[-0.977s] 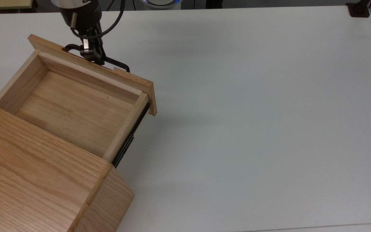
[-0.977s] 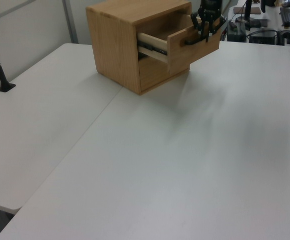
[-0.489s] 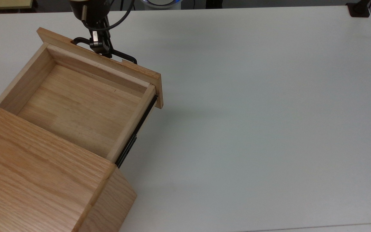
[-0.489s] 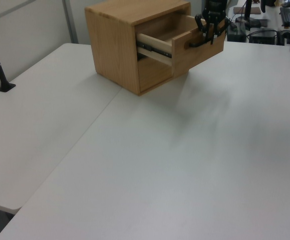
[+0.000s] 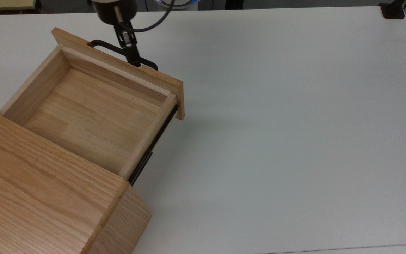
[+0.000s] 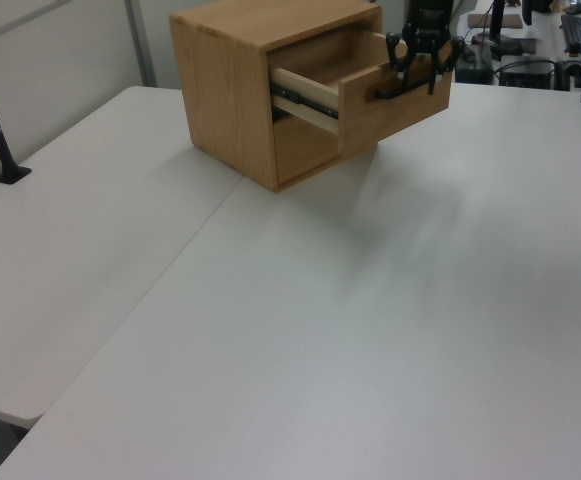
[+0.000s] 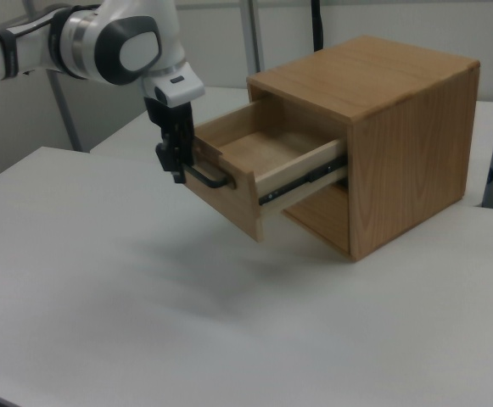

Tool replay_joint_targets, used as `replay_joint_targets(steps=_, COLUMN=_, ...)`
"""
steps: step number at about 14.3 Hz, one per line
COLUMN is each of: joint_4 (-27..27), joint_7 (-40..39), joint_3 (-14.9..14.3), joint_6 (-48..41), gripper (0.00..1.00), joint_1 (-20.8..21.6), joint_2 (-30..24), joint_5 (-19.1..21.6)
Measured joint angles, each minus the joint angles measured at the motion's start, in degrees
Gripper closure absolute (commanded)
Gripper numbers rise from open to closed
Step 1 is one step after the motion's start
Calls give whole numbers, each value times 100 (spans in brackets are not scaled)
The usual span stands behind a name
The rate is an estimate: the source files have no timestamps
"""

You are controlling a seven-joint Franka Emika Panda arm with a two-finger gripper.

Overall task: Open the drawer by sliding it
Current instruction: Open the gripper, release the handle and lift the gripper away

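The drawer — a light oak box with a flat front panel and visible grain — is seen pulled well out of the oak cabinet, at the top view's left. A black metal rail is exposed along its side. Its smooth wooden floor is bare. The black U-shaped bar handle is between the fingers of the gripper, which are opening around the bar from above. In the right view the gripper is seen at the drawer's front — the white arm extends behind it. The cabinet stands on a matte white table.
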Motion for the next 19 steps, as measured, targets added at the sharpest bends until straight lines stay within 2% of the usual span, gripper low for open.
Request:
replay_joint_targets(steps=7, joint_4=52, joint_7=-450, joint_3=49, joint_6=-302, gripper=0, joint_1=96, joint_2=-259, joint_5=0)
replay_joint_targets(steps=16, joint_4=60, joint_7=-3011, joint_3=162, joint_6=-789, gripper=0, joint_1=190, joint_2=-821, joint_5=-1)
replay_joint_targets(steps=19, joint_4=-68, joint_7=-4625, joint_3=151, joint_6=-792, gripper=0, joint_1=352, joint_2=-895, joint_5=-190)
